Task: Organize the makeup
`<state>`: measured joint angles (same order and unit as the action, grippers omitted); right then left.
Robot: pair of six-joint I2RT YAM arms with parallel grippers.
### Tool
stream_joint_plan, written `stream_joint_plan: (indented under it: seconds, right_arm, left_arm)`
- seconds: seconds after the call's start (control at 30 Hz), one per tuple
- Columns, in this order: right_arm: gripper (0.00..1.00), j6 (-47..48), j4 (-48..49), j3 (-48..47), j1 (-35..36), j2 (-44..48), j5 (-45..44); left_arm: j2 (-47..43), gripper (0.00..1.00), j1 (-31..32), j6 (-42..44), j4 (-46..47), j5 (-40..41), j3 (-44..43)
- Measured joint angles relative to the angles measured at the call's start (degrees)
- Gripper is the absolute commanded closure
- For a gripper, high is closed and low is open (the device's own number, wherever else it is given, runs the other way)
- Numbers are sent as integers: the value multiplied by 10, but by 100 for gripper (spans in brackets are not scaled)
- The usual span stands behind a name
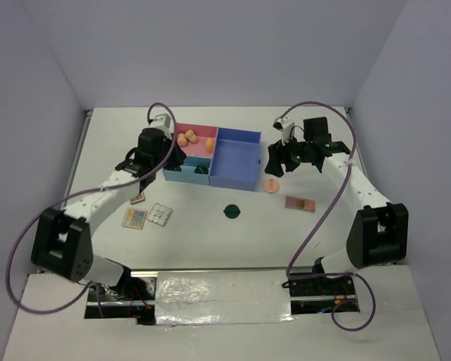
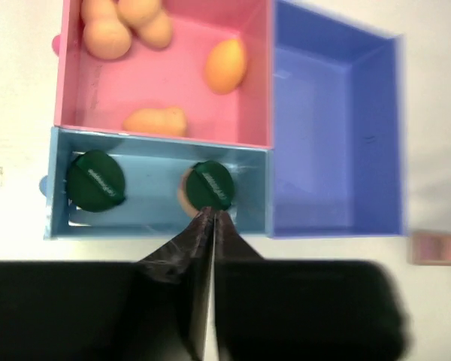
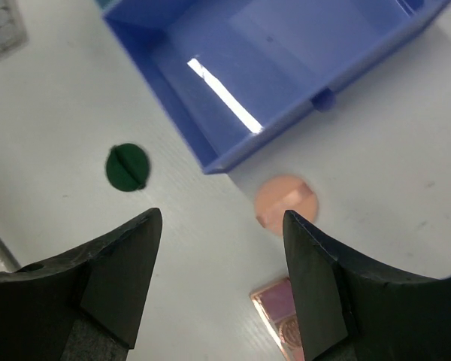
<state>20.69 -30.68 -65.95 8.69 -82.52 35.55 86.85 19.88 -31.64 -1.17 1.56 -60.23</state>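
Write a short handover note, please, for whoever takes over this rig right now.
Left gripper: shut, empty, tips at the near wall of the light-blue compartment.
Right gripper: open, hovering above the peach puff.
Done: sponges lie in the pink compartment; two green compacts sit in the light-blue one.
Left to do, all out on the table: the puff, a loose compact, the palettes near the left arm and a pink palette near the right arm.
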Motion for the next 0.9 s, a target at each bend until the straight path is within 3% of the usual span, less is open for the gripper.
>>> stream_joint_plan:
  seconds: [0.03,0.07,0.17,0.37,0.57,0.9]
  right_arm:
    - [27,-3,0,0,-5,-5,-12]
    - [27,-6,-3,-2,-10,-14,-27]
    - [27,-20,-10,-10,-16,-54,-72]
    - [32,-75,-35,-51,-16,-185,-156]
    - [33,-118,-52,-54,-12,-230,-188]
    - [36,-153,-48,-87,10,-280,-205]
  left_arm:
    - [-29,70,0,1,0,-3,17]
    - [-66,52,0,-1,12,-6,42]
    - [-161,37,-1,-13,28,-13,114]
    - [-288,30,-2,-38,27,-15,244]
    - [-380,29,-2,-77,25,-10,333]
    - [-430,29,-2,-117,23,1,381]
